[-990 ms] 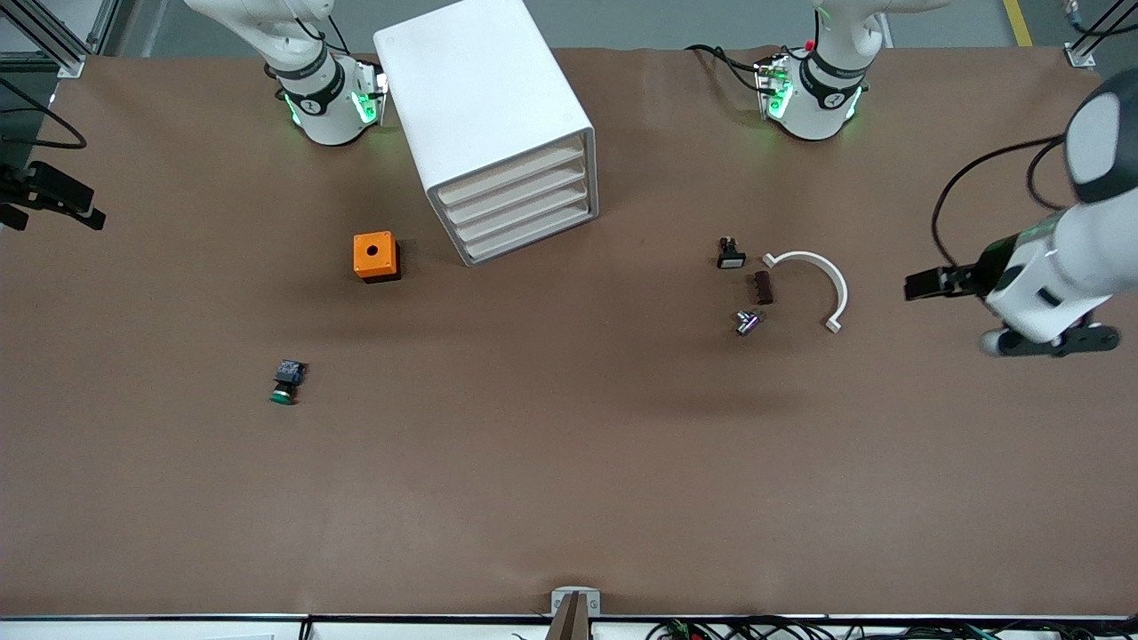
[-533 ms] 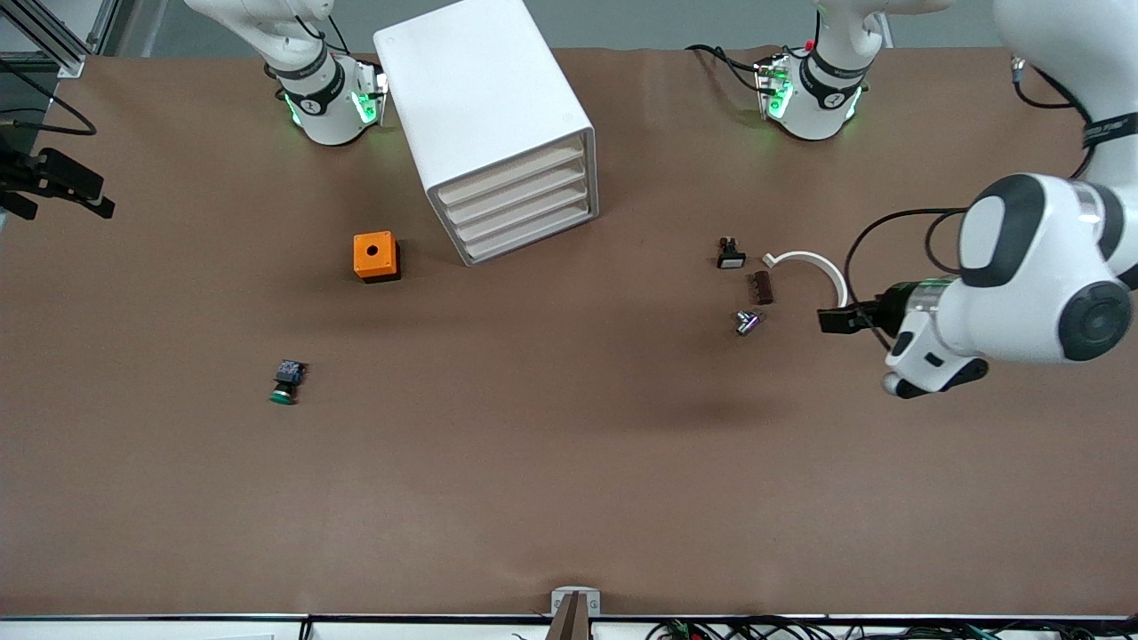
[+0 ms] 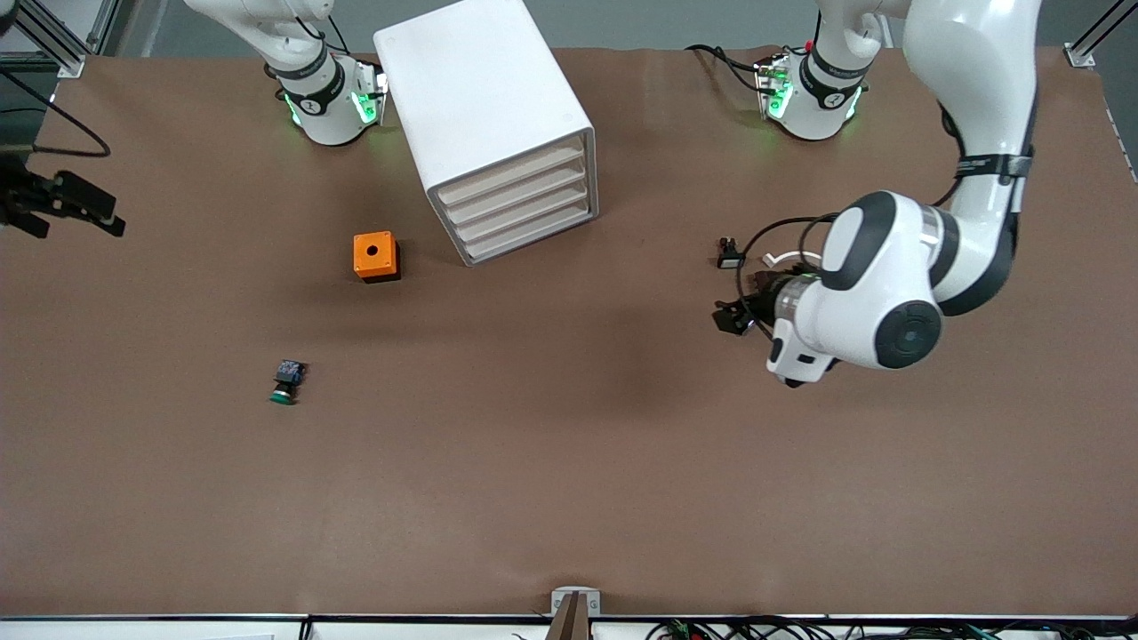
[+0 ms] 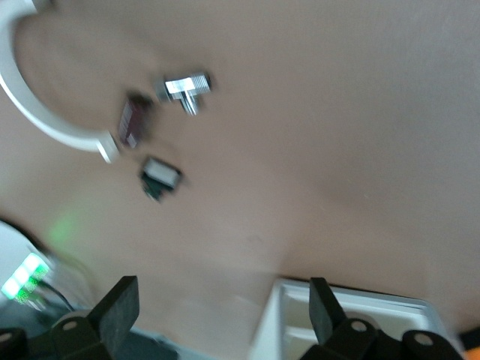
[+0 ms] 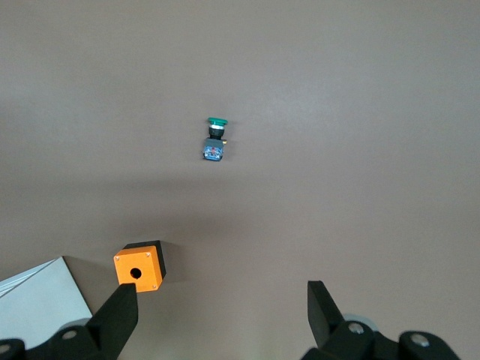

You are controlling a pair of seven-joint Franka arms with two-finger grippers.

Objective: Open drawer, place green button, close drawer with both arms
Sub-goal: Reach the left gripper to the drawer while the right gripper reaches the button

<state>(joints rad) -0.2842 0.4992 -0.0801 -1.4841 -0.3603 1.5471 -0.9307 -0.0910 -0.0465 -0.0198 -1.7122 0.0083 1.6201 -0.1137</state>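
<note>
Brown matte sheeting covers the table (image 3: 569,498). White and boxy, the drawer cabinet (image 3: 484,116) stands between the arm bases, its four drawers shut. Glossy and white, the left arm (image 3: 889,284) bends over the small parts near its end of the table; the left gripper (image 4: 217,311) hangs there, fingers spread wide and empty. At the right arm's end the right gripper (image 5: 217,315) hovers, also wide apart. An orange box (image 3: 375,256) with a round hole sits beside the cabinet. Nearer the front camera lies the button (image 3: 286,382), green-capped, on its side.
</note>
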